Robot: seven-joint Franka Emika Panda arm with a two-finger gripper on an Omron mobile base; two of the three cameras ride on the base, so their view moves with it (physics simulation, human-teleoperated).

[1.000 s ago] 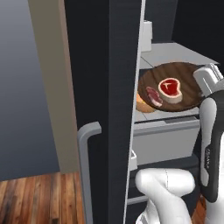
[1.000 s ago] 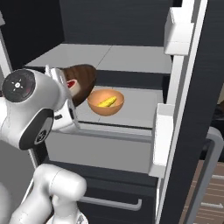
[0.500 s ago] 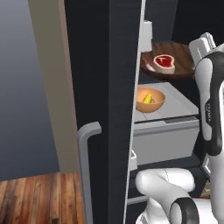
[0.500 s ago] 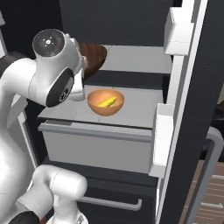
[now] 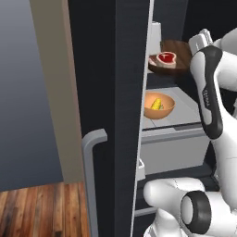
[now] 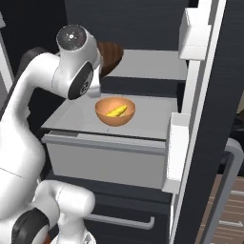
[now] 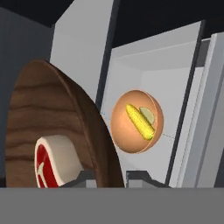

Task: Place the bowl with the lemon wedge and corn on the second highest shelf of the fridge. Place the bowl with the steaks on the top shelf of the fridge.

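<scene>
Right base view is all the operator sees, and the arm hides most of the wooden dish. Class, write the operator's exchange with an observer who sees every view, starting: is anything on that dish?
Observer: Yes. The left base view shows a red steak lying on the wooden dish.
Operator: Is the gripper holding it?
Observer: Yes. In the hand view it is shut on the dish's rim.
Operator: Just corn in the orange bowl?
Observer: No. The hand view shows a lemon wedge beside it.
</scene>
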